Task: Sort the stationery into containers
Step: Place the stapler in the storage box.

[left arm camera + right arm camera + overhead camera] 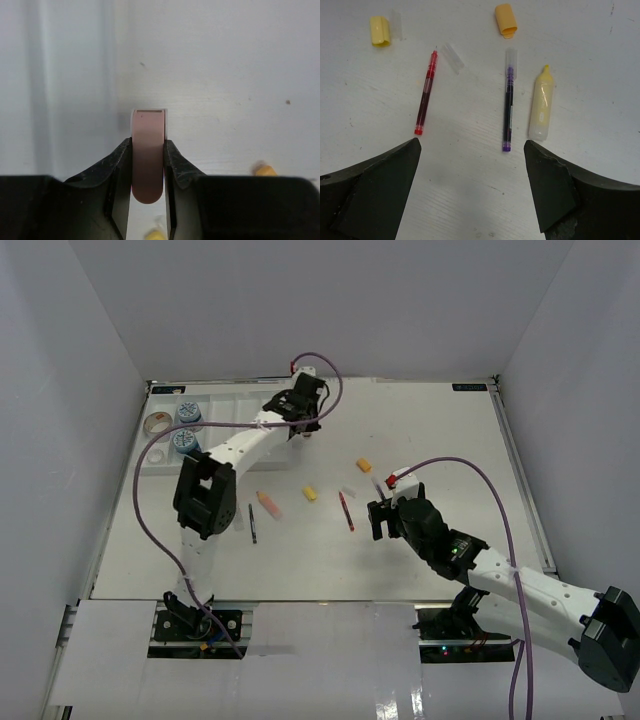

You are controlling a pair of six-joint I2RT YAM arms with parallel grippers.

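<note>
My left gripper (303, 422) is at the far side of the table, by the right end of the white compartment tray (225, 410). It is shut on a pink eraser (148, 155), which stands upright between the jaws above the table. My right gripper (384, 517) hangs open over mid-table with nothing between its fingers. Just ahead of the right gripper (472, 145) lie a red pen (426, 93), a dark purple-tipped pen (508, 107) and a pale yellow marker (541, 105).
A tape roll (157, 423) and two blue-white tubs (188, 414) sit in the tray's left end. Loose on the table: an orange cap (506, 20), a yellow marker cap, clear caps (454, 57), a pink-orange marker (268, 503) and a thin dark pen (252, 523).
</note>
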